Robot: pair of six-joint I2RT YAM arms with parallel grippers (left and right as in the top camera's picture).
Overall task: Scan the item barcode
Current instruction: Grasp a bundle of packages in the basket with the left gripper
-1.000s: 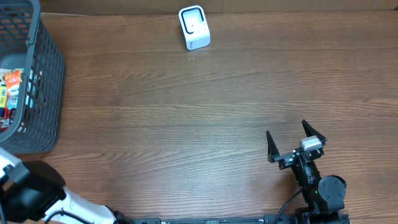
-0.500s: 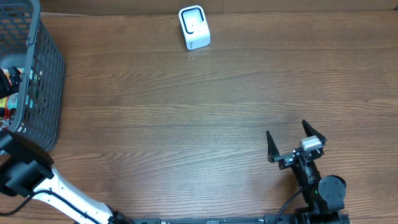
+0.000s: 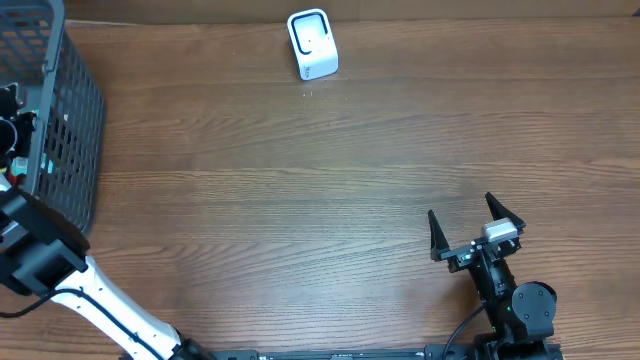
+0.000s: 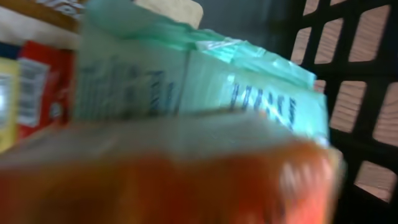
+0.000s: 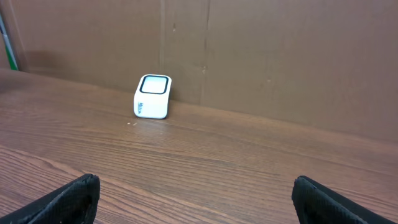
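the left arm (image 3: 42, 258) is stretching from the near left corner of the counter (image 3: 300, 200) over the rim of the dark mesh basket (image 3: 72, 120), which is standing at the far left. the left gripper (image 3: 10, 112) is hanging inside that basket at the very edge of the overhead view. its fingers are not showing in any view, but its jaws are standing spread wide, and whether anything is lying between them i cannot tell. the left wrist camera is sitting very close to the items in the basket. a blurred orange packet (image 4: 155, 180) is filling the lower half of its view. a pale green packet (image 4: 186, 81) with dark print is lying just behind it. a red packet (image 4: 43, 81) is showing at the left, and the basket's mesh is showing at the right. the white scanner (image 3: 312, 44) is standing upright at the far edge of the counter, well apart from the basket and from both arms, with a cardboard wall (image 5: 280, 56) rising behind it. the right gripper (image 3: 460, 210) is hovering near the near right of the counter and pointing toward the far side. its jaws are spread wide with nothing between them, and its dark fingertips (image 5: 74, 199) are showing at the two lower corners of the right wrist view, with the scanner far ahead on the left.
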